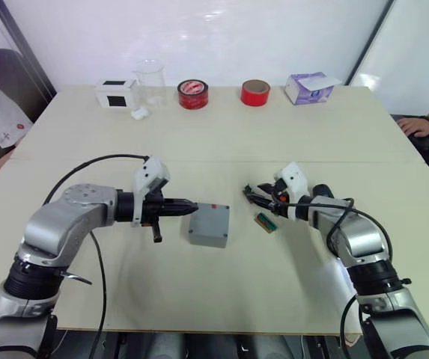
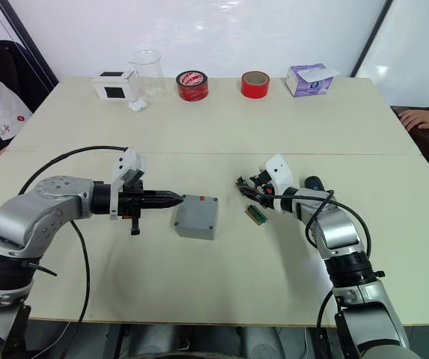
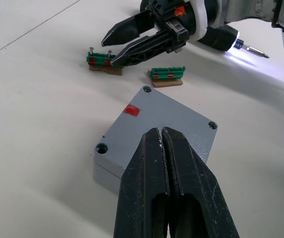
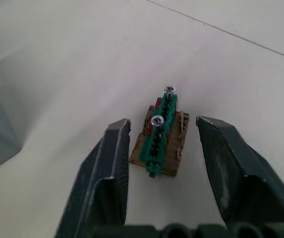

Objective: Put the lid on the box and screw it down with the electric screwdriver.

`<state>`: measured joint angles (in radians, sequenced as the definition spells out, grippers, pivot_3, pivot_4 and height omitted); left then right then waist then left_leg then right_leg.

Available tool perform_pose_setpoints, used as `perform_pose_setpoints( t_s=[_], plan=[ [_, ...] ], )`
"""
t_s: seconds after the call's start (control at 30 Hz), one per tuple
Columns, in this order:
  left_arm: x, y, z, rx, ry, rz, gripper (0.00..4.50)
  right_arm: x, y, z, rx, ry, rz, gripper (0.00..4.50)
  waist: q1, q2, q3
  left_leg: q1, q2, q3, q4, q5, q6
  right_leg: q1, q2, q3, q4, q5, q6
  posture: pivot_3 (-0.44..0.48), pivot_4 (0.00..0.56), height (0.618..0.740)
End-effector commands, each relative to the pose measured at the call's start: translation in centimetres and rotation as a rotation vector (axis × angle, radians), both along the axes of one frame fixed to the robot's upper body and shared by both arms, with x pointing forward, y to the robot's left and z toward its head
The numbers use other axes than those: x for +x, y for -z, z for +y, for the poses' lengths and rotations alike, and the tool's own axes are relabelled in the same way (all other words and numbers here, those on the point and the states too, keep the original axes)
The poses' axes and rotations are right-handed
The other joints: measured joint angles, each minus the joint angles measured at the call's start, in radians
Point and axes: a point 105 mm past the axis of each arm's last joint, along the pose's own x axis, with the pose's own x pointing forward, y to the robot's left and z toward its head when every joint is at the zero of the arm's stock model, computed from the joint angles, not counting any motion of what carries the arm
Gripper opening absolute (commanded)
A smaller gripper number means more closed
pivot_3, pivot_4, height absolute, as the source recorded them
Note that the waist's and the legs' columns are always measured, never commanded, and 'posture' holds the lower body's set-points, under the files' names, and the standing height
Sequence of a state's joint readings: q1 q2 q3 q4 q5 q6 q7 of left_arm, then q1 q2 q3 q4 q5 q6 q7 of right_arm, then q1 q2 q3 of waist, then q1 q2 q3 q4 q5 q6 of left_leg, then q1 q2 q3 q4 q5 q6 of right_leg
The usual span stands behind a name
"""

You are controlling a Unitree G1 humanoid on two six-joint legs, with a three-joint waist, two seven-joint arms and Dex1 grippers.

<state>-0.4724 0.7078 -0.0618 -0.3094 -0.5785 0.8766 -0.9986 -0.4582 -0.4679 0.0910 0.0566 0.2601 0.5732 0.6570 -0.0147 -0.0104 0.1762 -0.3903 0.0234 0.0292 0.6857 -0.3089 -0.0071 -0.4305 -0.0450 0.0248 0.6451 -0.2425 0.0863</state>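
Observation:
The gray lid (image 3: 176,116), with a small red mark and corner screw holes, sits on the gray box (image 1: 209,226) in the middle of the table. My left gripper (image 1: 190,203) is shut and empty, with its tips at the lid's left edge. My right gripper (image 4: 164,124) is open and straddles a green strip holding two screws (image 4: 159,134) on a brown card, right of the box. The electric screwdriver (image 3: 225,38) lies just behind my right wrist, its metal bit (image 3: 255,50) lit by the white light.
A second green strip (image 1: 266,223) lies between the box and my right arm. Along the far edge stand a white box with a black square (image 1: 116,93), a clear beaker (image 1: 150,81), two red tape rolls (image 1: 193,94) and a purple tissue box (image 1: 309,87). People sit at both sides.

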Motion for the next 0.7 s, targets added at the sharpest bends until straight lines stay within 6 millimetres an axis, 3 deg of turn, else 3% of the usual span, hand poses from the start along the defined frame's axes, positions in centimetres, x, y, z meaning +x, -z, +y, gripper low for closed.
perform_pose_setpoints(
  t_s=[0.03,0.07,0.1,0.37,0.7],
  plan=[
    [-0.2,-0.4,0.0,-0.005,0.01,-0.028,0.0,0.6,-1.4,0.2,0.014,0.005,-0.054,0.58,0.0,0.0,0.0,0.0,0.0,0.0,0.0,0.0,0.0,0.0,0.0,0.0,0.0,0.0,0.0,0.0,0.15,0.74],
    [-0.2,-0.4,0.0,-0.005,0.008,-0.028,0.0,0.6,-1.4,0.3,0.02,0.006,-0.055,0.18,0.0,0.0,0.0,0.0,0.0,0.0,0.0,0.0,0.0,0.0,0.0,0.0,0.0,0.0,0.0,0.0,0.15,0.74],
    [-0.1,-0.4,0.0,-0.006,0.006,-0.029,0.0,0.6,-1.4,0.3,0.024,0.007,-0.057,0.08,0.0,0.0,0.0,0.0,0.0,0.0,0.0,0.0,0.0,0.0,0.0,0.0,0.0,0.0,0.0,0.0,0.15,0.74],
    [-0.1,-0.2,0.3,-0.004,-0.001,-0.026,0.0,0.4,-1.4,0.0,0.004,0.003,-0.063,0.08,0.0,0.0,0.0,0.0,0.0,0.0,0.0,0.0,0.0,0.0,0.0,0.0,0.0,0.0,0.0,0.0,0.15,0.74],
    [-0.2,0.1,0.5,-0.002,-0.006,-0.023,0.0,-0.1,-3.2,-0.4,0.035,0.01,-0.107,0.08,0.0,0.0,0.0,0.0,0.0,0.0,0.0,0.0,0.0,0.0,0.0,0.0,0.0,0.0,0.0,0.0,0.15,0.74]
  ],
)
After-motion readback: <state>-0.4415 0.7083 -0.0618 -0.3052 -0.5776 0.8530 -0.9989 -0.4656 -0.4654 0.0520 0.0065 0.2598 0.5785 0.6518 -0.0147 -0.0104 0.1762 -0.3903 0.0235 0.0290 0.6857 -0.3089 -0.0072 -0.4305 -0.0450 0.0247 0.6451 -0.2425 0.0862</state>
